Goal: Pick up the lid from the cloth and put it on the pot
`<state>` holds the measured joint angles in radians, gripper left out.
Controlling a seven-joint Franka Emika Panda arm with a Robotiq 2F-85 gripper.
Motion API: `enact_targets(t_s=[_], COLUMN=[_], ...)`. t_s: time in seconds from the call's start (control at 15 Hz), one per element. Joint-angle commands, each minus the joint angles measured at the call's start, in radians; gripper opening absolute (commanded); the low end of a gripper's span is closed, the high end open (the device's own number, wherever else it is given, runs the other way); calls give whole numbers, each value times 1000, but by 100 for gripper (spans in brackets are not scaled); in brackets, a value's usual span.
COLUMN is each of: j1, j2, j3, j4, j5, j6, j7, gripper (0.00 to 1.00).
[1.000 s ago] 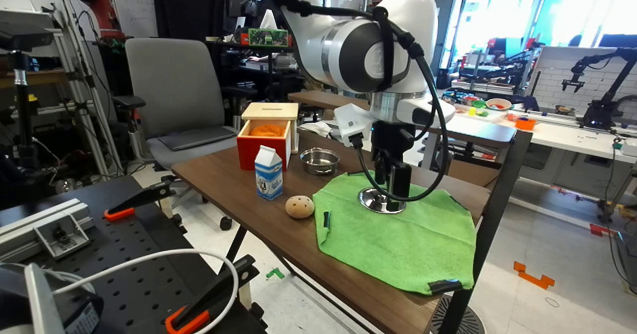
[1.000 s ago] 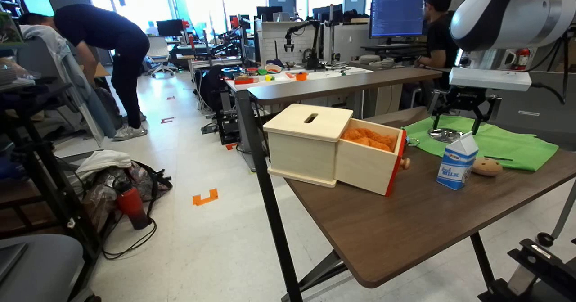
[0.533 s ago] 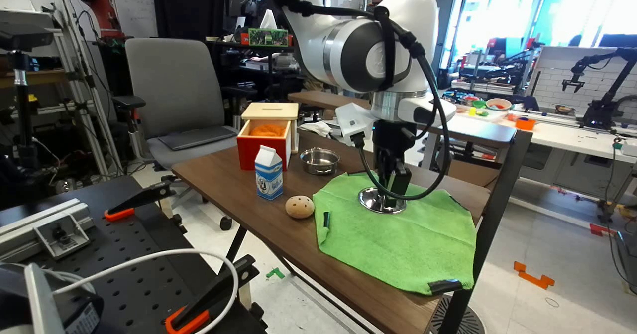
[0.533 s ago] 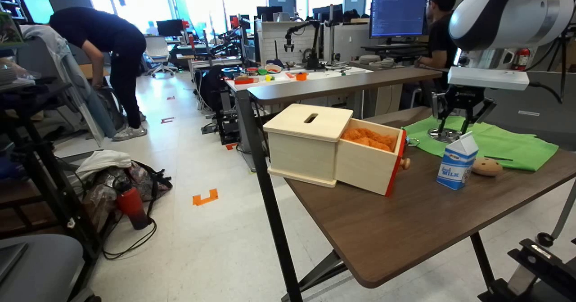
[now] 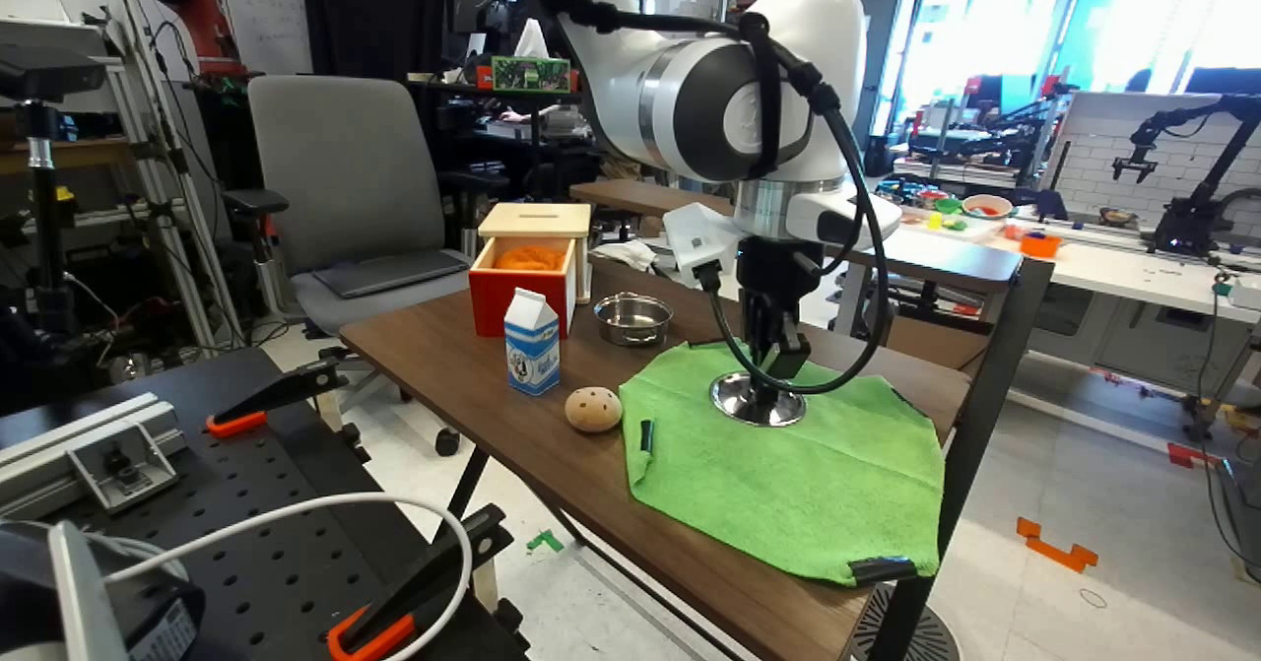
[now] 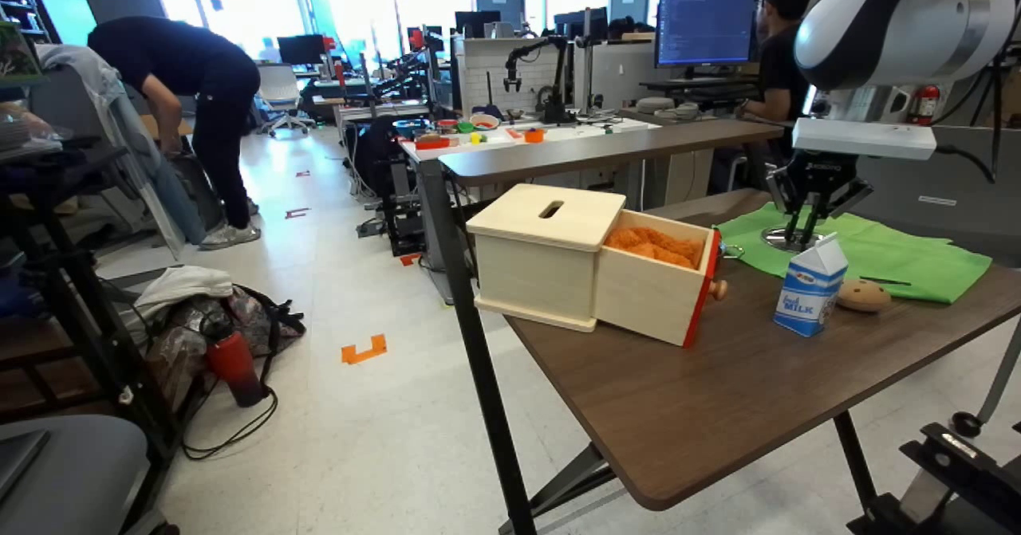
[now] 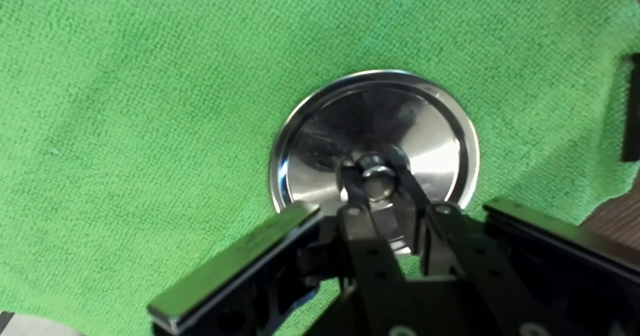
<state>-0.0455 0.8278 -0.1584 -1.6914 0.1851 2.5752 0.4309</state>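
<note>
The shiny silver lid [image 7: 435,148] lies flat on the bright green cloth [image 7: 150,125], its knob [image 7: 378,186] at the centre. In the wrist view my gripper [image 7: 375,171] is shut on that knob, with one dark finger pressed to each side. Both exterior views show the fingers coming straight down over the lid [image 5: 731,400], whose rim still rests on the cloth [image 5: 788,494]. Behind the cloth's far-left corner stands the low silver pot [image 5: 633,320], with no lid on it. In an exterior view the pot is mostly hidden behind the wooden box [image 6: 534,268].
A blue and white milk carton [image 5: 532,346] stands in front of the pot. Beside the cloth's left edge lies a beige ball [image 5: 593,410]. The box's drawer with a red front [image 5: 523,298] juts out and holds orange fabric [image 5: 530,258]. Black tape [image 5: 882,567] marks a cloth corner.
The fingers have come together from wide apart at the lid's edges to both sides of its knob. The arm has hardly moved, and the lid remains in almost the same place.
</note>
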Motion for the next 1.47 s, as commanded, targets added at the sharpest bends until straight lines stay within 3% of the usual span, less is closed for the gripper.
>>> enact_targets(t_s=[0.0,0.87,1.4], j1=[10,78,137], j2=[-3,-192,-184], j3=[-5,41,75], j4=[5,-93,-132], j5=[-6,-7,-7], j6=[-2,20,53], j7=[3,-12,9], gripper=[5,5,5])
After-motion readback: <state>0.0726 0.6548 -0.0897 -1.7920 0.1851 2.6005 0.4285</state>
